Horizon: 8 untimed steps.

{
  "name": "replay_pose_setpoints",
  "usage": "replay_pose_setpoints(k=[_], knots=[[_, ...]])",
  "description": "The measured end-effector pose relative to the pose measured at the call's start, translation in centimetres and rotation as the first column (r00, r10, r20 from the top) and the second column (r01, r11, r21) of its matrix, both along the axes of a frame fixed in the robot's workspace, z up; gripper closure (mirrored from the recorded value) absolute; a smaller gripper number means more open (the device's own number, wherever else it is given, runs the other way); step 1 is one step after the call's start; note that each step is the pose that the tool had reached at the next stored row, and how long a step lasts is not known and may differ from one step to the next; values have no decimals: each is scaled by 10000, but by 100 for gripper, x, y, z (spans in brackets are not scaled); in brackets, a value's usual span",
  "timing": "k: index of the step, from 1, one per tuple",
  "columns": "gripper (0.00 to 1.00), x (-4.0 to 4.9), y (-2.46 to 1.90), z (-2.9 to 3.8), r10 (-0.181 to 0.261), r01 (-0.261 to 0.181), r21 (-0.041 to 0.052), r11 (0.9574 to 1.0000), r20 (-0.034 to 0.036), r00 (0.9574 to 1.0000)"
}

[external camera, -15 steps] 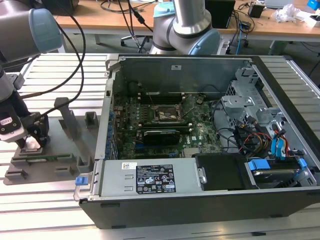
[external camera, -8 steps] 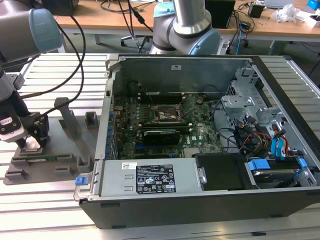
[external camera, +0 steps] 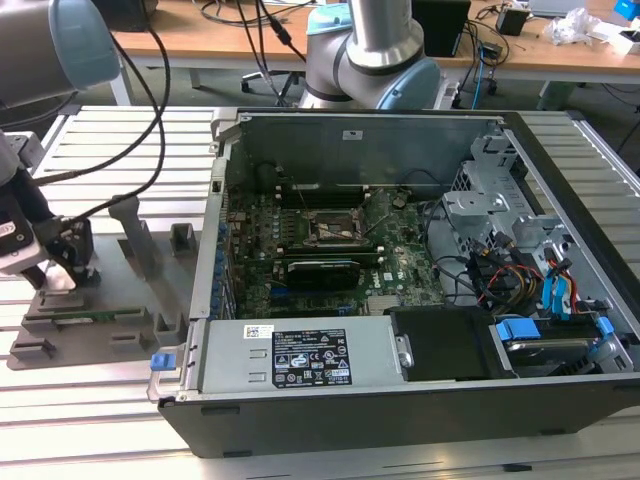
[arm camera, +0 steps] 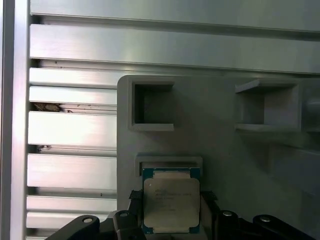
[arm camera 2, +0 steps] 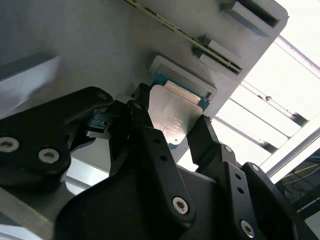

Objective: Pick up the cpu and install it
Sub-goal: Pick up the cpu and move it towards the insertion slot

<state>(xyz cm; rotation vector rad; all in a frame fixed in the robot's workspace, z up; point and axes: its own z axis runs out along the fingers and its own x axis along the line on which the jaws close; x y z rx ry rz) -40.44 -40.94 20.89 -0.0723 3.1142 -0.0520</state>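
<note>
At the exterior view's left, the end effector (external camera: pixel 55 268) hung low over a grey fixture tray (external camera: pixel 130 300) lying on the slatted table (external camera: pixel 100 420). In both wrist views the cpu (arm camera: pixel 171 200) sat flat in a shallow nest of that tray. The fingers (arm camera 2: pixel 150 145) stood against two of its opposite edges, so the end effector looked closed on the chip, which was not yet lifted clear.

The chip seemed light, thin and stiff. Its smooth metal lid probably offered little friction, and its underside was likely delicate. The narrow side edges were therefore the sensible place to hold it, with modest squeeze and the chip kept level.

Well apart to the exterior view's right lay the open computer case (external camera: pixel 350 145). Its motherboard (external camera: pixel 400 270) carried the black-framed socket (external camera: pixel 335 228).
</note>
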Motion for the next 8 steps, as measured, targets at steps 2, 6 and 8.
replay_pose_setpoints(k=[2,6,8], knots=[[45,0,0,26,-8,8,0,10000,0,10000],[45,0,33,99,-11,11,0,10000,0,10000],[45,-1,57,134,-12,12,-1,10000,-1,10000]])
